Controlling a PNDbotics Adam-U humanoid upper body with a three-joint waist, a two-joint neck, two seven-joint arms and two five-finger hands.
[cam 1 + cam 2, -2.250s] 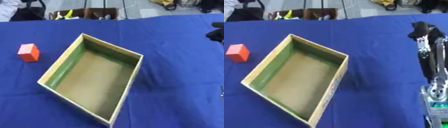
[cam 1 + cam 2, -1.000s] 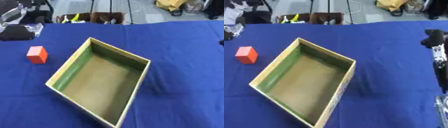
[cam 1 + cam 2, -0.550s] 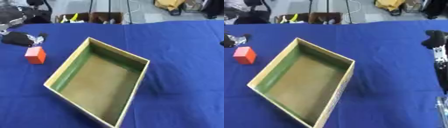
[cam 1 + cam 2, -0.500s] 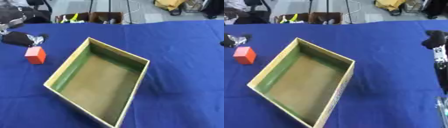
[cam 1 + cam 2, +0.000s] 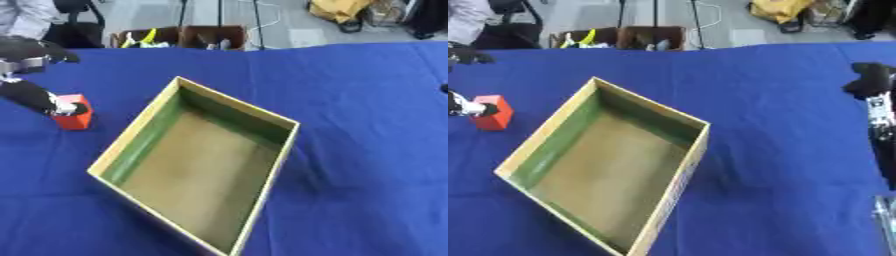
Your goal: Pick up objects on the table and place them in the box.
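L hand [image 5: 35, 95] at table's [image 5: 367, 100] left edge, fingertip above red block [image 5: 73, 114], not grasping it; block sits left of box [image 5: 197, 165]. R hand [image 5: 870, 79] at right edge, can't tell its fingers

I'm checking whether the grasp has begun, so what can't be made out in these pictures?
- Left hand: blurred at the red block in the left eye view, cut by the edge in the right eye view; grip unclear.
- Right hand: blurred, fingers unreadable.
- Box: near corner cut off below.
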